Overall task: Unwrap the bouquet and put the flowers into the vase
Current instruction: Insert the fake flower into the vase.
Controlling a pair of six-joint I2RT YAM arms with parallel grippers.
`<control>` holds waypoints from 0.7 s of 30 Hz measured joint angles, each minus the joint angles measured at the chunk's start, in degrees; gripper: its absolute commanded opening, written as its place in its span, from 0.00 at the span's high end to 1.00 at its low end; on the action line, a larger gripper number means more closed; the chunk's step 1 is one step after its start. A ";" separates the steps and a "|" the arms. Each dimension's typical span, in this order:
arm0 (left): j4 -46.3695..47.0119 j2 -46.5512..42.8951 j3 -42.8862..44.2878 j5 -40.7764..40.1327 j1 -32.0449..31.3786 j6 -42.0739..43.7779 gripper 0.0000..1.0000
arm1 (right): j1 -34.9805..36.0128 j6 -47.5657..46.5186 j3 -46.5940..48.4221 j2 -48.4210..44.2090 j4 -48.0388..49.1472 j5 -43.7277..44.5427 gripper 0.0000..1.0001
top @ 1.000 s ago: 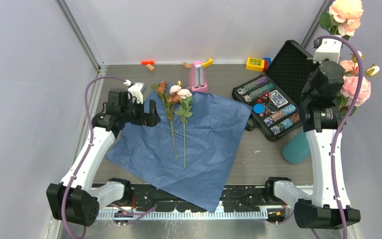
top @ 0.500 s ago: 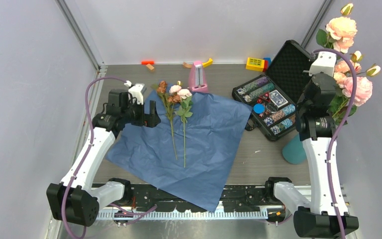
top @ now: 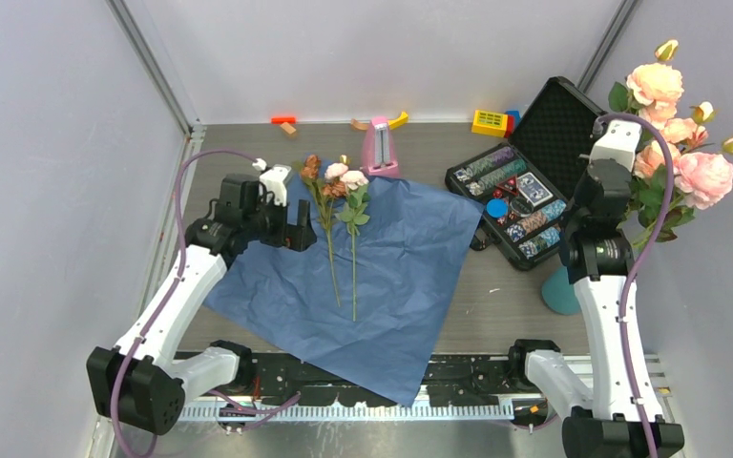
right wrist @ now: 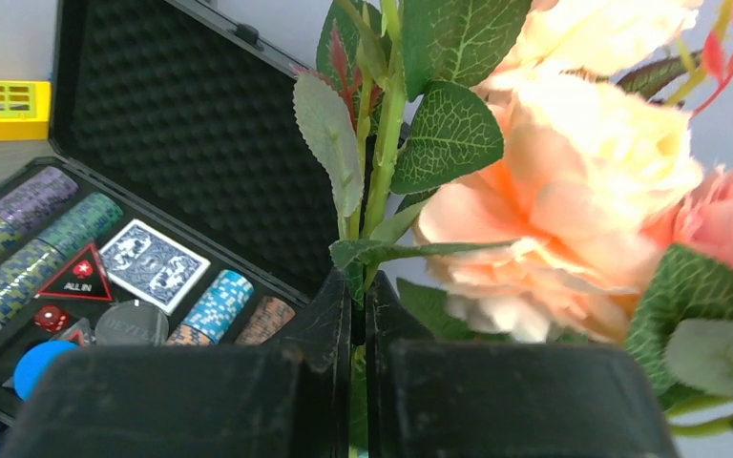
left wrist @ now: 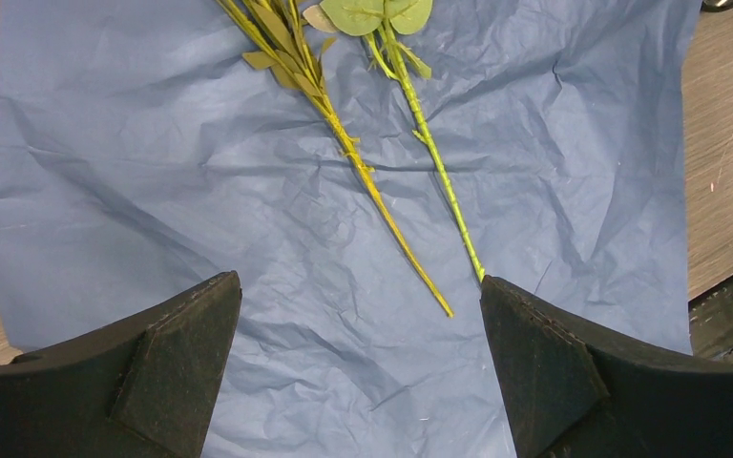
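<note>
- Your right gripper [right wrist: 361,298] was pinched nearly closed on the green stalks of the flowers [top: 673,134], holding that bunch up at the right edge of the overhead frame.
- Your left gripper [left wrist: 361,320] was wide open and gripping nothing. It hovered over the blue paper [top: 410,277], where two loose roses [top: 353,216] lay mid-frame.
- The vase [top: 555,294] sat lower right, partly behind the right arm.
</note>
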 measured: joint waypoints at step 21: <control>-1.05 -0.02 0.00 -2.97 -3.91 0.22 0.00 | 0.00 0.72 -7.82 -1.99 4.79 6.73 0.91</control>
